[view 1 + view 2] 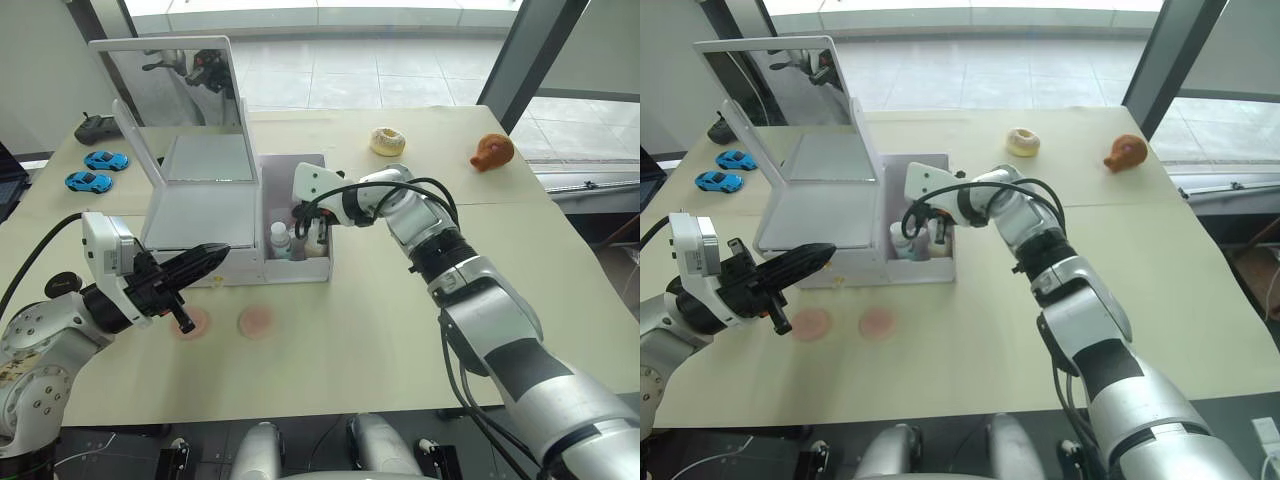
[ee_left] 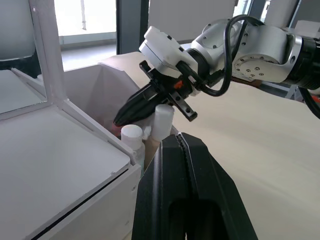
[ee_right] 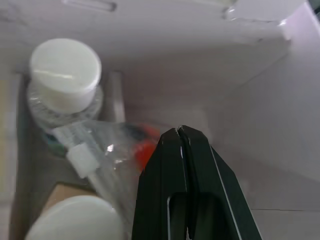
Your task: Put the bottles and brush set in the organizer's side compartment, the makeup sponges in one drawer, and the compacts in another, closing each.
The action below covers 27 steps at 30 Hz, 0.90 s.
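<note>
Reaching into the organizer's side compartment (image 1: 300, 262), the right gripper (image 1: 300, 215) has its two black fingers pressed together with nothing between them, tips down among the two white-capped bottles (image 1: 281, 238) and the clear-wrapped brush set (image 3: 107, 150) already standing there. Over on the near side, the left gripper (image 1: 190, 268) is likewise closed and empty, hovering just above one of two pink discs (image 1: 190, 323) lying side by side on the table (image 1: 400, 340) in front of the organizer (image 1: 200, 215); these look like the makeup sponges, though they are flat enough that they could be compacts. The risk from here, as I judge it, is in the compartment: the closed fingers sit tight against the bottles, so a sideways pull-out could tip one or drag the brush wrapper up with it. Both drawers appear shut, so a disc picked up now has nowhere to go until one is opened. Off to the side sit two blue toy cars (image 1: 97, 170), one doughnut (image 1: 387, 141) and one brown toy (image 1: 492, 151).
</note>
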{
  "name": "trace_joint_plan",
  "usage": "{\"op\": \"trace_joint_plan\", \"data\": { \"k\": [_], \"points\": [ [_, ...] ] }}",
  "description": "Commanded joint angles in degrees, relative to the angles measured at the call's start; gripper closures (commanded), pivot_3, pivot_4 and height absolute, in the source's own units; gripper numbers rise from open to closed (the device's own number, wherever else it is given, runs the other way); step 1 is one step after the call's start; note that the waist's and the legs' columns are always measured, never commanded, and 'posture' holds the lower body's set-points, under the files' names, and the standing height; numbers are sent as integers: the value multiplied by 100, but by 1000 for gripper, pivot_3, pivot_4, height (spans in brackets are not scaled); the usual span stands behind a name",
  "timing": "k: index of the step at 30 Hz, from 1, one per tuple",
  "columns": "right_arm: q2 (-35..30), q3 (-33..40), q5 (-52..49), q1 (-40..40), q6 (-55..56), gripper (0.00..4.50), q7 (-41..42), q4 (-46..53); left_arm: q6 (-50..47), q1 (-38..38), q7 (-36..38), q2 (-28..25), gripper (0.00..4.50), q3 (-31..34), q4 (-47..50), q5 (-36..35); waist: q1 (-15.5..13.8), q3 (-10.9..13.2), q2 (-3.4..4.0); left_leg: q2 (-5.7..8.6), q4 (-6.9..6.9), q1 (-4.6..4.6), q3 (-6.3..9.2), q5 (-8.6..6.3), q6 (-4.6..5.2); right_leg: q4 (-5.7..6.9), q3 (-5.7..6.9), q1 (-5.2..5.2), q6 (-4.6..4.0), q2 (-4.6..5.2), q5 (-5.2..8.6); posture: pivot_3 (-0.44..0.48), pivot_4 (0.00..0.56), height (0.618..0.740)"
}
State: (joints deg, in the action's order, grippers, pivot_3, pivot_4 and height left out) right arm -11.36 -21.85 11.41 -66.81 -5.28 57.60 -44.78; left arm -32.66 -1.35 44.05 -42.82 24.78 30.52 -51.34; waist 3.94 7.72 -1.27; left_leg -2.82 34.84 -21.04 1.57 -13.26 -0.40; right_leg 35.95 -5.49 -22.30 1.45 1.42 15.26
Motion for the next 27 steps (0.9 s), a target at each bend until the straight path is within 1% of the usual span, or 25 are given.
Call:
{"op": "trace_joint_plan", "data": {
  "k": [1, 3, 6, 9, 13, 15, 16, 18, 19, 22, 24, 25, 27],
  "points": [
    [-70, 37, -63, -4, -315, 4470, 192, 570, 153, 87, 85, -30, 4500, 12, 3, 83, 3, 0, 0, 0, 0, 0, 0, 0, 0, 0, 0, 0, 0, 0, 0, 0, 150, 740],
    [-99, 165, -123, -27, -383, 4470, 101, 755, 157, 110, 117, -22, 4500, -2, -25, 103, 3, 0, 0, 0, 0, 1, 0, 0, 0, 1, 0, 0, 0, -1, 0, 0, 150, 740],
    [-179, 576, -400, -161, -382, 4470, -120, 1072, 185, 137, 181, -30, 4500, 7, -115, 141, 3, 0, 0, 0, -1, 0, 0, 0, 0, 2, 0, -2, 0, -1, 0, 0, 150, 740],
    [-401, 1021, -840, -138, -536, 4470, -13, 1642, 174, 151, 225, -58, 4500, 132, -259, 117, -12, 0, 0, 0, 0, -1, 0, 0, 0, 1, 1, -2, 0, -1, 0, 0, 150, 740],
    [-861, 1604, -1573, 269, -973, 4470, 282, 2582, 45, 85, 283, -200, 4500, 473, -577, 60, -25, -2, -3, 0, 1, 0, 0, 0, 0, -1, 2, 1, 1, 1, 0, 0, 150, 740],
    [-1120, 1922, -1887, 592, -1155, 4470, 277, 2944, -50, -9, 358, -300, 4500, 734, -818, -4, -24, -4, -7, -1, 1, 3, 1, 0, 0, -3, 4, 5, 1, 0, 1, 0, 150, 740],
    [-1260, 2097, -2018, 773, -1225, 4306, 239, 3084, -42, -63, 416, -348, 4500, 891, -993, 12, -25, -4, -8, -1, -1, 3, 1, 0, 0, -3, 4, 6, 1, 0, 1, 0, 150, 740],
    [-1641, 2394, -2212, 1234, -1325, 3911, 248, 3342, 109, -232, 656, -569, 4093, 1146, -1513, 305, -33, -4, -8, -1, 0, 3, -2, 0, 0, -5, 3, 6, 2, 1, 1, 0, 150, 740],
    [-1823, 2573, -2328, 1490, -1409, 3588, 219, 3468, 302, -332, 808, -665, 3908, 1252, -1777, 513, -39, -2, -7, -1, 0, 3, -4, 0, 0, -5, 2, 3, 2, 1, 1, 0, 150, 740],
    [-2308, 3095, -2628, 2262, -1536, 2555, 133, 3779, 792, -278, 953, -803, 2963, 1590, -2604, 850, -48, 0, -3, 1, -1, 2, -9, 0, 1, -7, 0, 1, -1, 2, 5, 0, 150, 740],
    [-2571, 3388, -2756, 2733, -1545, 1923, 75, 3908, 1165, -273, 1165, -938, 2381, 1693, -3154, 1148, -50, 0, -3, -1, 0, 2, -8, 0, 1, -8, 1, 1, -2, 0, 7, 0, 150, 740],
    [-2740, 3618, -2819, 3112, -1572, 1606, 49, 3939, 1357, -281, 1272, -992, 2076, 1757, -3504, 1275, -53, -1, -4, -1, -2, 2, -10, 0, 1, -10, 0, 0, -3, 0, 8, 0, 150, 740],
    [-2988, 3898, -2995, 3664, -1881, 904, 22, 4059, 1631, -285, 1392, -1055, 1491, 1808, -3976, 1461, -61, -1, -4, -1, -2, 4, -11, 0, 1, -10, -1, 2, -4, 1, 12, 0, 150, 740]
  ]
}}
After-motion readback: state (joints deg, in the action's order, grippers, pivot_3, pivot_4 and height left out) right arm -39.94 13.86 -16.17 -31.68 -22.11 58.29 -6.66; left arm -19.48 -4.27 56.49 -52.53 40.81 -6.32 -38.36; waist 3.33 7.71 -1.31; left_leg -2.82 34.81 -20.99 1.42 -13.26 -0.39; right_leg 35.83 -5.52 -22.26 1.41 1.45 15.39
